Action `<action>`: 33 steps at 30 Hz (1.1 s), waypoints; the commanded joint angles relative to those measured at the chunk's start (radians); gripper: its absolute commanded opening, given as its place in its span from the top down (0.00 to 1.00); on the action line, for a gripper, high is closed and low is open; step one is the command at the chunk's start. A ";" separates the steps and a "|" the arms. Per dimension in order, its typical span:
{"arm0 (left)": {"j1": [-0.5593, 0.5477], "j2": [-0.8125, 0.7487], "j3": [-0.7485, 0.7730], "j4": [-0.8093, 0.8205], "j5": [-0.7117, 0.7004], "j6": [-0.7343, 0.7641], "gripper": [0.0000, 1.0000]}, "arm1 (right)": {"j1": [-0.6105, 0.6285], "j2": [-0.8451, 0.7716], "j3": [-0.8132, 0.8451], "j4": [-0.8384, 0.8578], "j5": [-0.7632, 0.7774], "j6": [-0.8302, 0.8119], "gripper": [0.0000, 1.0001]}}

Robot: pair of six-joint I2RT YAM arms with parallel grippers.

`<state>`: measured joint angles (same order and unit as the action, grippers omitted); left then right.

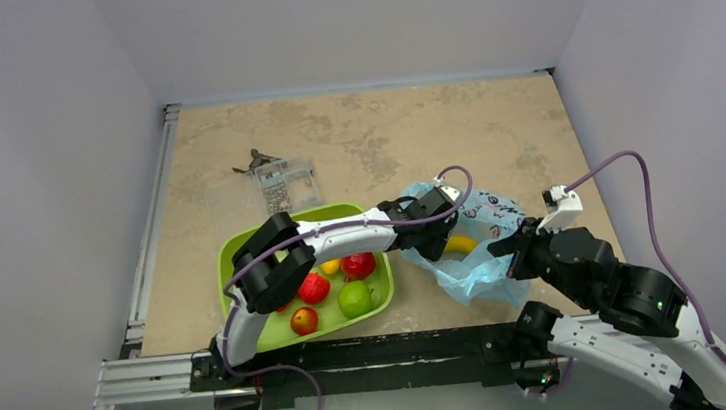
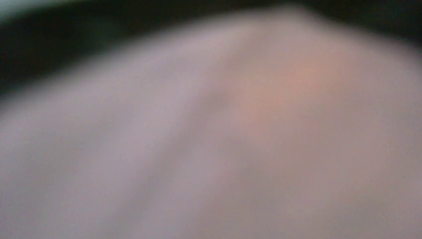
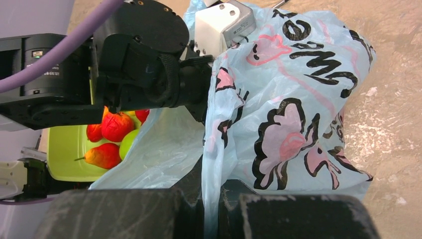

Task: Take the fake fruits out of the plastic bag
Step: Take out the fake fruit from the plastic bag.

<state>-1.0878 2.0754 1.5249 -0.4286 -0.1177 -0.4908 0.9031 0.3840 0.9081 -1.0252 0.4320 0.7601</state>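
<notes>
The light blue plastic bag [image 1: 483,244] lies right of the green tray [image 1: 242,239]. My right gripper [image 3: 211,199] is shut on a fold of the bag's edge [image 3: 278,114]; it also shows in the top view [image 1: 506,247]. My left gripper [image 1: 438,240] is pushed into the bag's mouth with its fingers hidden; the left wrist view is only blur. A yellow banana [image 1: 460,244] shows inside the bag beside it. In the tray lie three red round fruits [image 1: 358,264] [image 1: 314,288], a green apple [image 1: 354,299] and a small red-yellow pear [image 1: 303,320].
An orange-yellow oval fruit [image 1: 330,266] also lies in the tray. A clear plastic box with metal parts [image 1: 282,183] stands behind the tray. Walls close in the table on three sides; a metal rail [image 1: 145,276] runs along the left edge.
</notes>
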 commanded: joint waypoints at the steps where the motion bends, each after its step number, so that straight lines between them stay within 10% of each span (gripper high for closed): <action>1: -0.001 0.030 -0.011 0.019 0.002 -0.026 0.59 | 0.011 -0.003 0.002 0.031 0.014 -0.007 1.00; 19: -0.001 -0.165 0.040 -0.012 0.113 -0.053 0.95 | 0.020 -0.009 0.003 0.031 0.017 -0.005 1.00; 33: -0.001 -0.371 -0.006 0.015 0.344 -0.108 1.00 | 0.023 -0.008 0.002 0.027 0.023 0.000 1.00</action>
<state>-1.0885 1.7916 1.5238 -0.4488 0.1127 -0.5640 0.9165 0.3836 0.9081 -1.0248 0.4328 0.7605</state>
